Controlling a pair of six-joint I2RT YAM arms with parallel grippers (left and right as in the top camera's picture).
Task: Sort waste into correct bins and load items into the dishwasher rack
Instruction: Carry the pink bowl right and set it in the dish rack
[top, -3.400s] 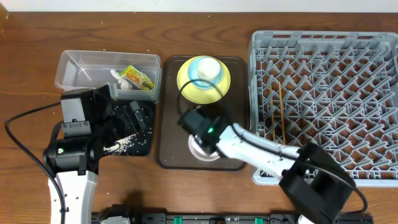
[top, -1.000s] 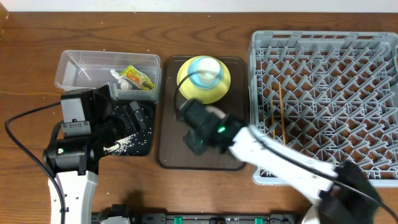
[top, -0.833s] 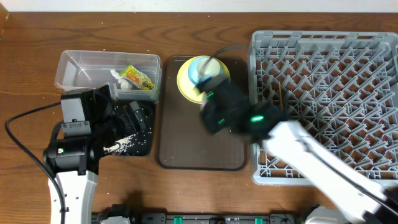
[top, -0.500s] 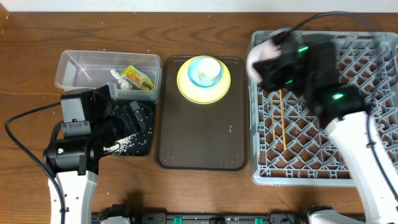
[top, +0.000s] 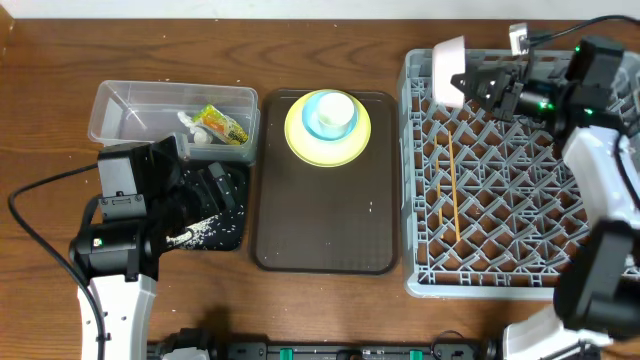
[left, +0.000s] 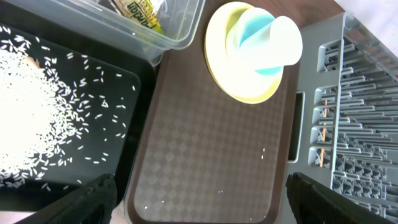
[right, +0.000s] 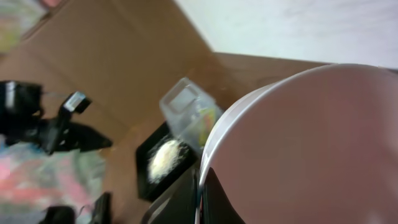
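Right tool (top: 472, 82) was closed on the rim of the white bowl (top: 447, 72), which it held on edge. The dishwasher rack (top: 410, 200) lay below the tool, with the chopsticks (top: 452, 195) in it clear of the arm. Left tool (top: 213, 185) was wide open and empty, with the black tray (top: 232, 205) and rice (top: 200, 230) beneath it.

Risks, as I judged them: a thin rim pinch on a tilted bowl could slip. Released at the rack's corner, the bowl could strike the wall, or straddle the pegs and tip.

Overhead placed the bowl above the rack corner. The right wrist view showed its pink underside and the pinch, with no rack. The left wrist view showed the small white cup (left: 283, 38) nested in the blue cup (left: 252, 37) on the plate (left: 231, 87).
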